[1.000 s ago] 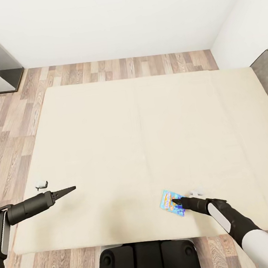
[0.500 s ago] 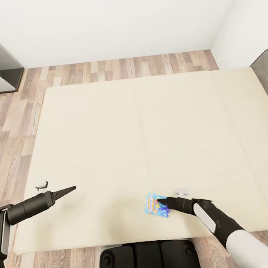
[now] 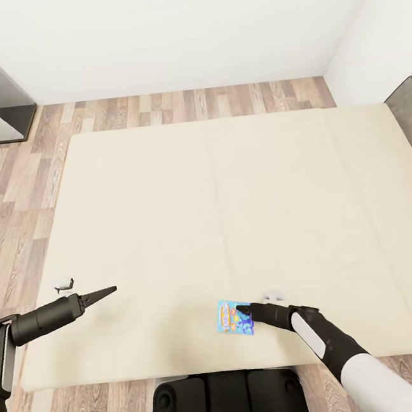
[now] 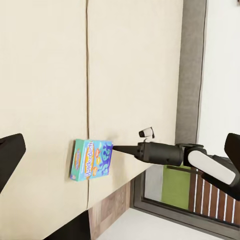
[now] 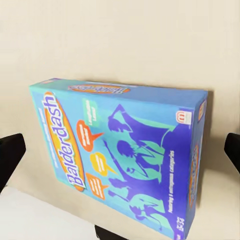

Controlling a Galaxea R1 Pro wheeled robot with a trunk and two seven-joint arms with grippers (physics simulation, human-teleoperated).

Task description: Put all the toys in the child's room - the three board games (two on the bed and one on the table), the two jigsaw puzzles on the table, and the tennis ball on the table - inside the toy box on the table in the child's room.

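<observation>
Our right gripper point(image 3: 241, 309) touches the edge of the blue board game point(image 3: 234, 317), which lies flat near the front edge of the bed point(image 3: 166, 191). From the right wrist camera its fingers point(image 5: 11, 150) stand wide apart on either side of the box point(image 5: 125, 155) — unclenched, holding nothing yet. Our left gripper point(image 3: 107, 291) hovers over the bed well to the left, its fingers spread wide open and empty. To grasp well, we judge we should straddle the box's narrow dimension squarely, sink the fingers past the lid's edge, then close evenly — otherwise the box may skid on the soft cover or twist out when lifted.
</observation>
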